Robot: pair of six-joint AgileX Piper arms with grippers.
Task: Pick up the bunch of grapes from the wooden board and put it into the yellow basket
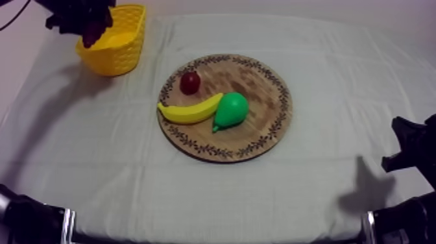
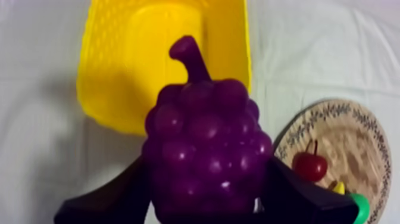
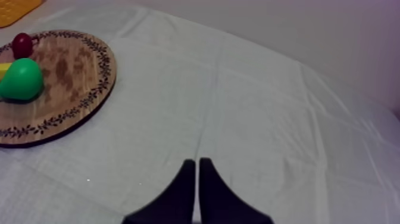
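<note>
My left gripper point(image 1: 93, 32) is at the upper left, over the yellow basket's point(image 1: 120, 45) near-left rim, shut on the purple bunch of grapes point(image 1: 96, 30). In the left wrist view the grapes point(image 2: 205, 152) sit stem up between my black fingers point(image 2: 297, 199), with the basket point(image 2: 161, 53) just beyond them, its inside bare. The round wooden board point(image 1: 259, 78) lies mid-table and carries a banana point(image 1: 188, 111), a green pear point(image 1: 231, 109) and a small red fruit point(image 1: 190, 82). My right gripper point(image 1: 397, 139) rests low at the right edge; its fingers point(image 3: 185, 196) lie together as a wedge.
Bare grey-white cloth point(image 1: 337, 71) surrounds the board. The board point(image 3: 71, 77) with the pear point(image 3: 21, 79) and the red fruit point(image 3: 22, 44) lies some way beyond my right gripper point(image 3: 197, 167). The board's rim point(image 2: 357, 116) is beside the basket in the left wrist view.
</note>
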